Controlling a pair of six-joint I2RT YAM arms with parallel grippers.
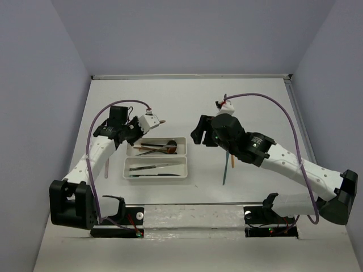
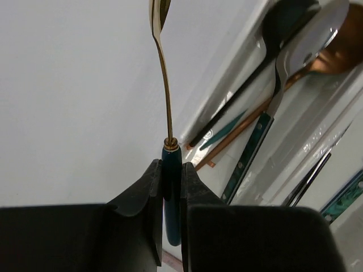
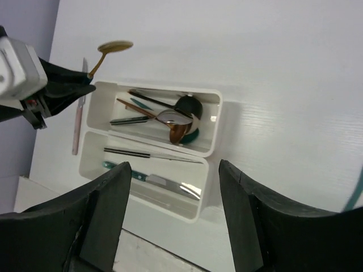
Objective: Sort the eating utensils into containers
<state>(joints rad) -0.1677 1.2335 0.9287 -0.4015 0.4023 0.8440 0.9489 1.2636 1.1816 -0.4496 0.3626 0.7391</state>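
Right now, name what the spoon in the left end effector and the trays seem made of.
The spoon: polished gold-toned metal, by its mirror glints; teal handle probably plastic or resin. The trays: glossy white plastic, apparently, with soft reflections.

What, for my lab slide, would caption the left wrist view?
Left hand shut on a teal-handled gold spoon, held just outside a white tray holding other spoons.

Teal-handled gold spoon clamped in left gripper, bowl pointing away; white spoon tray and knife tray just beside; teal utensil flat near right gripper.
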